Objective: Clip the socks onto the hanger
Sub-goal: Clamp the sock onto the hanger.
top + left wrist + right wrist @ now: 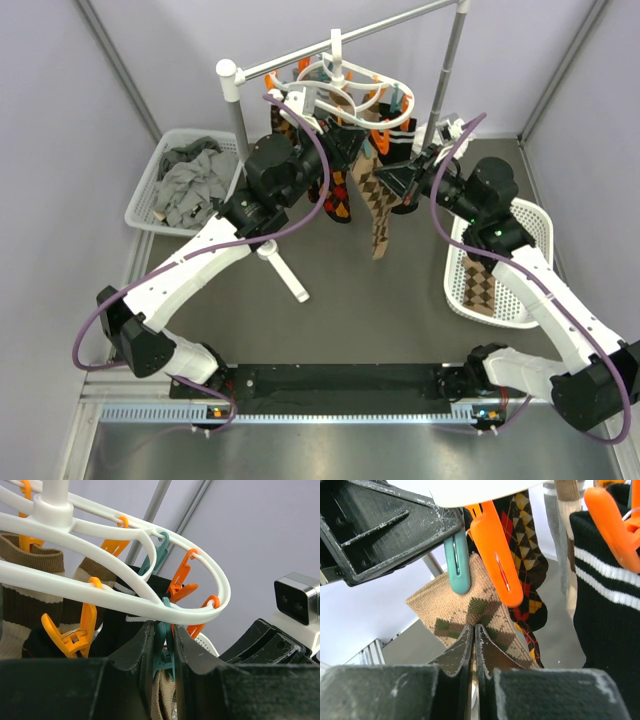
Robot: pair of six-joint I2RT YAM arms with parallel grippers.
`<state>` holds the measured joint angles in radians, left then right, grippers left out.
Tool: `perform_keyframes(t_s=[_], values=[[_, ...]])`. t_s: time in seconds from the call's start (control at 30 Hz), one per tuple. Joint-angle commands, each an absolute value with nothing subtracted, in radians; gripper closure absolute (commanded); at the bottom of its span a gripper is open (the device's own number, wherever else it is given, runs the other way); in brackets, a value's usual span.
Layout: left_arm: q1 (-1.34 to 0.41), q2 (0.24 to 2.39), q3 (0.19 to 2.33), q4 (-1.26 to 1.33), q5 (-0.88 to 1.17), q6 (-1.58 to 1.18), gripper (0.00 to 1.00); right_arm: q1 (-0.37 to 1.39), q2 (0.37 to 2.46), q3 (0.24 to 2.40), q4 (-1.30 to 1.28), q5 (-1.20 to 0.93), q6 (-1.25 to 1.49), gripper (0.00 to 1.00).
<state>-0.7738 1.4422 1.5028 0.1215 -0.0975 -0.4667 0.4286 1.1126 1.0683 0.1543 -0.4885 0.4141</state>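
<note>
The white oval hanger hangs from the rail, with several argyle socks clipped under it. My left gripper is shut on the handles of a teal clip on the hanger's ring. My right gripper is shut on a tan argyle sock and holds its cuff up against that teal clip, beside an orange clip. Whether the cuff sits between the clip's jaws is hidden. In the top view the two grippers meet under the hanger.
The rail stand's post rises behind the left arm. A white basket of grey socks sits back left. Another white basket at right holds an argyle sock. A black striped sock hangs close on the right.
</note>
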Motion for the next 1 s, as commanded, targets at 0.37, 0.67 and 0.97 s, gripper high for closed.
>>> perform_keyframes(t_s=[0.37,0.67,0.97], values=[[-0.77,1.411,1.493,0.158,-0.078,-0.476,0.77,0.44,1.137,1.154,0.255,-0.474,0.439,1.0],[-0.77,1.391,1.496,0.16,-0.104,-0.456,0.33,0.44,1.144,1.167,0.267,-0.472,0.443,1.0],[-0.77,1.368,1.49,0.14,-0.155,-0.43,0.28,0.439,1.12,1.141,0.177,-0.359,0.361,0.61]])
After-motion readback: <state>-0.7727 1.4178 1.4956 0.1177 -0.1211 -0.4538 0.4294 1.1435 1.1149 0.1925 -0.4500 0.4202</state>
